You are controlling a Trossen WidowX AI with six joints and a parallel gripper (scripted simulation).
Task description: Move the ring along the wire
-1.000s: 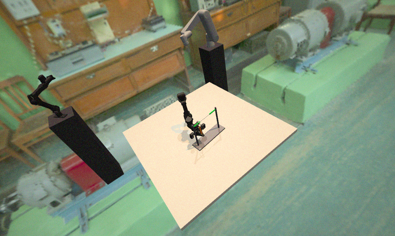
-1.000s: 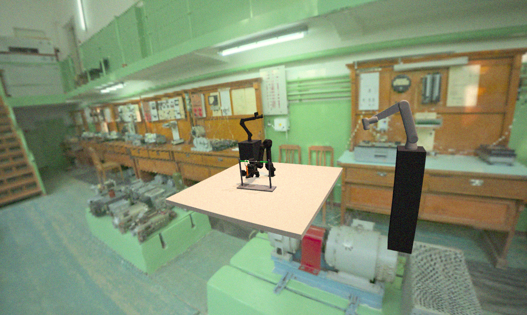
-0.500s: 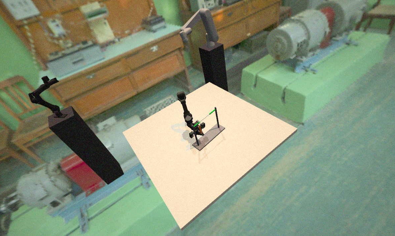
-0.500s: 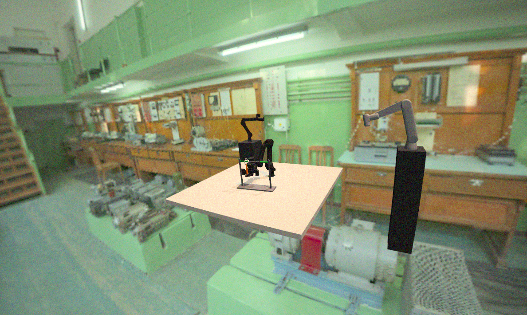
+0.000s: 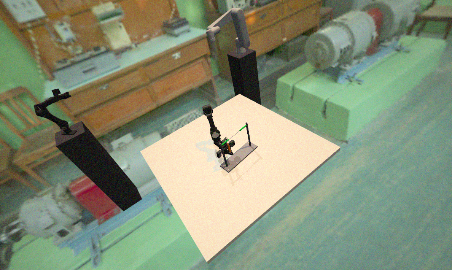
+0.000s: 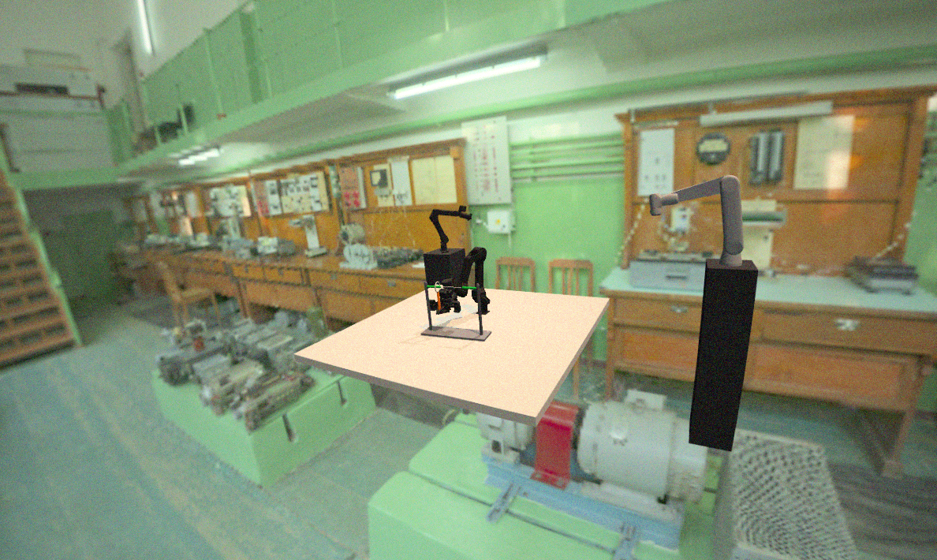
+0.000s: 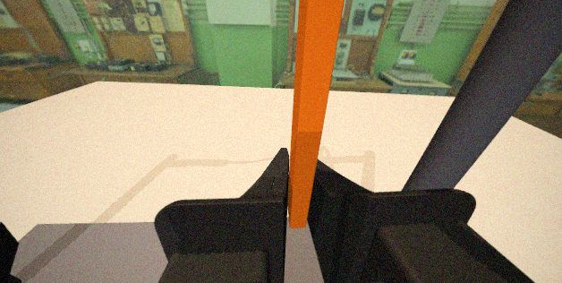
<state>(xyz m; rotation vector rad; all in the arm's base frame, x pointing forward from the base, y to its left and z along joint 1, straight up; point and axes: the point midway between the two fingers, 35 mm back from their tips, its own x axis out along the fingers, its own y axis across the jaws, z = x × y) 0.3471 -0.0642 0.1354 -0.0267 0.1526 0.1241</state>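
Note:
The orange handle (image 5: 229, 148) (image 6: 438, 299) (image 7: 313, 78) hangs upright below the wire. My gripper (image 5: 231, 152) (image 6: 438, 307) (image 7: 290, 153) is shut on its lower part, with one finger on each side. The small pale ring (image 6: 438, 292) is around the green part (image 5: 225, 142) next to the near post (image 5: 224, 158) (image 6: 427, 306) (image 7: 488, 82); whether it touches the wire is too small to tell. The thin grey wire (image 5: 234, 135) runs to the other green part (image 5: 243, 127) (image 6: 469, 287) beside the far post (image 5: 249, 135) (image 6: 480, 313). The ring is out of the wrist view.
The posts stand on a flat grey base (image 5: 242, 153) (image 6: 457, 334) (image 7: 89, 252) on the pale table (image 5: 271, 174) (image 6: 513, 369) (image 7: 157, 123). In the top view my arm reaches in from behind the wire. Two other arms stand on black pedestals (image 5: 89, 161) (image 5: 244, 73) beyond the table.

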